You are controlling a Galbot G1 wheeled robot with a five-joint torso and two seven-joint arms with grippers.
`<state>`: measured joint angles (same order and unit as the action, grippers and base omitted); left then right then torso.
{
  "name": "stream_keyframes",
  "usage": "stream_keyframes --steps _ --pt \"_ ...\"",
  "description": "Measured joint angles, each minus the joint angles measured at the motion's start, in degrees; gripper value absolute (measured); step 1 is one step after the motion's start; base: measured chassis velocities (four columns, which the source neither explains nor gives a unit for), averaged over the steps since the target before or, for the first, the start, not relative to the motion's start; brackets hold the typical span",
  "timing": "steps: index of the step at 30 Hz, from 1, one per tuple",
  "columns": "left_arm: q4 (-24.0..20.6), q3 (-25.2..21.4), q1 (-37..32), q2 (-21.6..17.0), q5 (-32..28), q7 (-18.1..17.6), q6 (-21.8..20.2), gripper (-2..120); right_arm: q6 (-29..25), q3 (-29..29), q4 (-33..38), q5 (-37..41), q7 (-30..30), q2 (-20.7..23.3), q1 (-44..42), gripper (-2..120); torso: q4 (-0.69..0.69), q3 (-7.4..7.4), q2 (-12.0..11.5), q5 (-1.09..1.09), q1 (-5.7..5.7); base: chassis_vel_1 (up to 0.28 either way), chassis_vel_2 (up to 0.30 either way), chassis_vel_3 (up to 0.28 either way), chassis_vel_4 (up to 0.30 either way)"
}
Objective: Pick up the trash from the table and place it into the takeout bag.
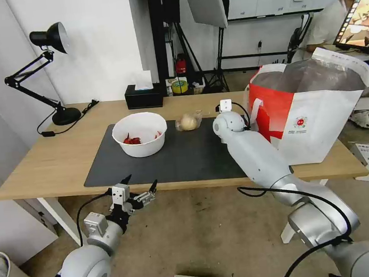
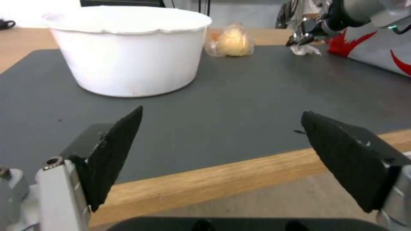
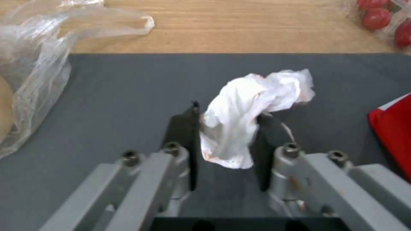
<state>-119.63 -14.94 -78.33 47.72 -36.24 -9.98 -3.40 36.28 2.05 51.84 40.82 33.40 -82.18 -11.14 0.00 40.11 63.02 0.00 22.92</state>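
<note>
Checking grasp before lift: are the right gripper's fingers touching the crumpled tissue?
Touching. In the right wrist view both fingers of the right gripper press against the sides of the crumpled white tissue, no gap showing.

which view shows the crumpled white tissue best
The right wrist view: the crumpled white tissue sits close up, pinched between the right gripper fingers over the dark grey mat. The left wrist view shows it as a far-off white scrap. In the head view the right arm hides it.

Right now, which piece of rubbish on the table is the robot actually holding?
The crumpled white tissue, pinched in the right gripper. The white bowl and bagged bun lie untouched on the mat.
</note>
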Motion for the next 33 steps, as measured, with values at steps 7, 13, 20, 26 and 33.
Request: stream_keyframes --steps 7,13,20,26,33 --pt "-0.1 0.0 -0.1 0.0 0.0 0.0 0.0 100 -0.8 -0.1 1.3 -0.1 0.0 0.6 -0.6 3 0.0 0.0 0.0 0.0 0.0 0.0 0.0 0.0 0.0" --pt "-0.1 0.0 -0.2 0.1 0.1 0.0 0.0 100 -1.3 -0.5 5.5 -0.2 0.4 2.0 -2.2 0 0.0 0.0 0.0 0.0 0.0 0.0 0.0 0.0 0.0" --pt "-0.1 0.0 -0.4 0.2 0.2 -0.1 0.0 100 -1.6 -1.0 13.6 -0.3 1.9 4.9 -3.3 0 0.0 0.0 0.0 0.0 0.0 0.0 0.0 0.0 0.0" --pt "-0.2 -0.1 -1.3 0.4 0.5 -0.2 0.0 100 -1.3 -1.2 21.5 0.7 3.2 7.9 -3.8 0 -0.01 0.0 0.0 0.0 0.0 0.0 0.0 0.0 0.0" --pt "-0.4 -0.3 -2.0 0.6 1.0 -0.2 0.0 100 -0.8 -0.9 26.6 2.9 4.1 9.6 -3.5 0 0.0 0.0 0.0 0.0 0.0 0.0 0.0 0.0 0.0"
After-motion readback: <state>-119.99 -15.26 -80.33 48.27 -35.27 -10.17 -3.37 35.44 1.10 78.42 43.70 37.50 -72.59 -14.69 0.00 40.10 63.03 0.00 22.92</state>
